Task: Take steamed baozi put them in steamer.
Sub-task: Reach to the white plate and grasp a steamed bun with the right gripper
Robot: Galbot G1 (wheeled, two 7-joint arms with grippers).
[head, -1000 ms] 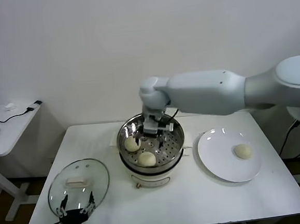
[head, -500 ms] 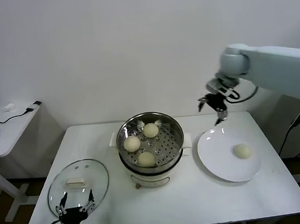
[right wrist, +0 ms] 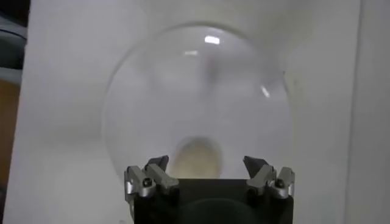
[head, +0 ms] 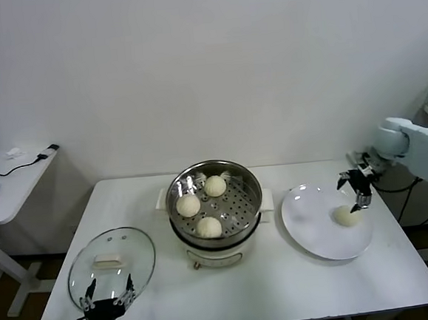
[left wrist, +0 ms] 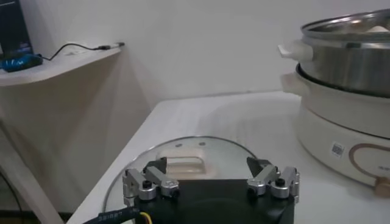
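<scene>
Head view: baozi [head: 345, 215] lies just below open right gripper [head: 356, 186].

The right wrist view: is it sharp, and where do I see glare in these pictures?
Right wrist view: the plate and last baozi look soft and blurred, with bright light spots on the plate; the open right gripper is sharper. Head view: glare on the steamer rim and the glass lid. Left wrist view: the steamer wall reflects light.
</scene>
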